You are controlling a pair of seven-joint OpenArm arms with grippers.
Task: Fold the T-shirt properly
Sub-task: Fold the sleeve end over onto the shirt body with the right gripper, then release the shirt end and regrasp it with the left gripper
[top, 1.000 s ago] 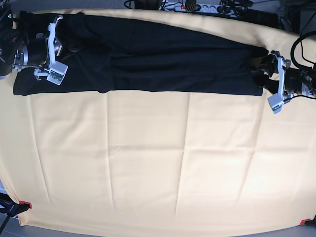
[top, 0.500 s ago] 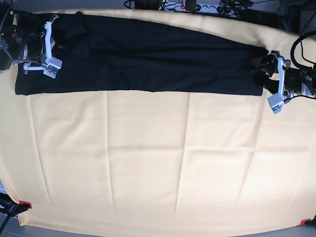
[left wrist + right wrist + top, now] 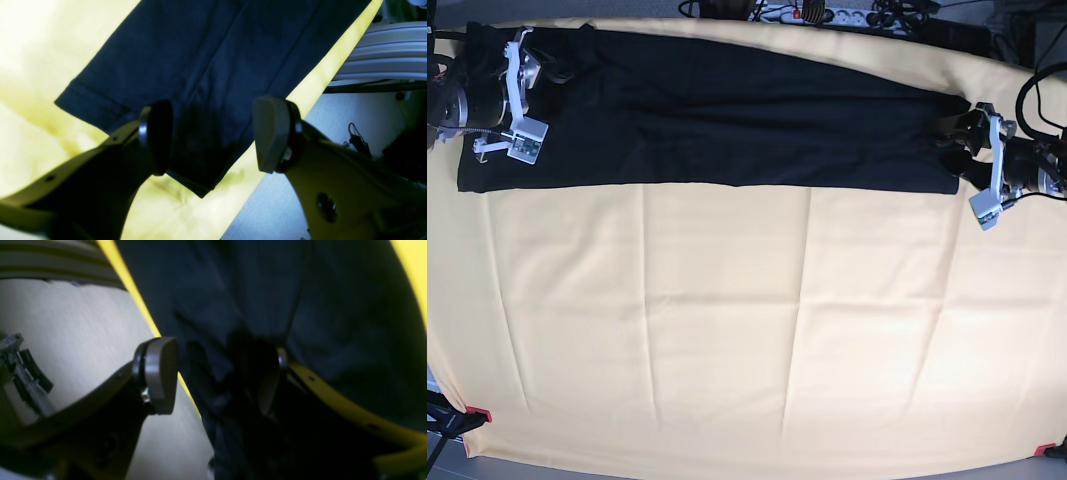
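Black T-shirt [image 3: 727, 120]: one, folded strip; two claws, both agape.

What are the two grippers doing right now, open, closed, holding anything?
Left gripper: open, holding nothing, jaws apart over the T-shirt edge.
Right gripper: open, jaws apart around the shirt's fabric, not clamped.

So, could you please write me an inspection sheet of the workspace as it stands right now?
Surface: yellow tablecloth, creased, covers the table.
Job's things: T-shirt lies as a long narrow band along the far edge.
Clutter: nothing seen.
Grippers: left hand open over the shirt's end; right hand open above the other end; neither holds fabric.
Cables: power strip and leads behind the table.
Surroundings: red clamps at the near corners.
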